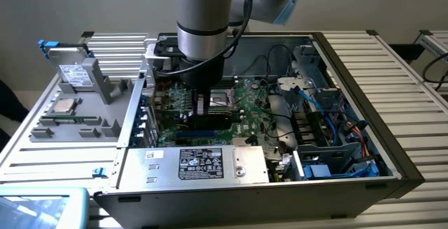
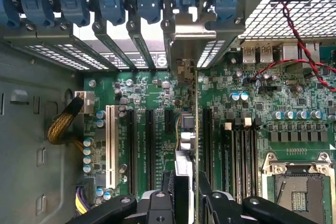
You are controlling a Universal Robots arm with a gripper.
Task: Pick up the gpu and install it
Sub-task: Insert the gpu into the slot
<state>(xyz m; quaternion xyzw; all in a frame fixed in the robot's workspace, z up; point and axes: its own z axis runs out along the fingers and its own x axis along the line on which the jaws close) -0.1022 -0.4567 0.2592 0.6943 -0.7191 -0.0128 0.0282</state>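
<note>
My gripper [image 2: 184, 199] is shut on the gpu [image 2: 185, 129], which I see edge-on in the wrist view as a thin green card standing between the fingers [image 2: 160, 203]. Its silver bracket [image 2: 191, 34] lies against the case's rear slot openings. The card stands over the green motherboard [image 2: 152, 93], between two long black slots [image 2: 149, 140]. I cannot tell whether it sits in a slot. In the exterior view the gripper [image 1: 208, 103] reaches down inside the open computer case [image 1: 364, 179] with the dark gpu [image 1: 209, 118] under it, just beside the CPU socket [image 1: 225, 99].
Blue slot latches [image 2: 113, 3] line the rear wall. A white slot [image 2: 110, 145], yellow cables [image 2: 60, 127] and red wires [image 2: 294, 40] lie nearby. The power supply [image 1: 203, 163] and drive cage [image 1: 336, 155] crowd the case. A grey tray [image 1: 77, 119] of parts stands outside.
</note>
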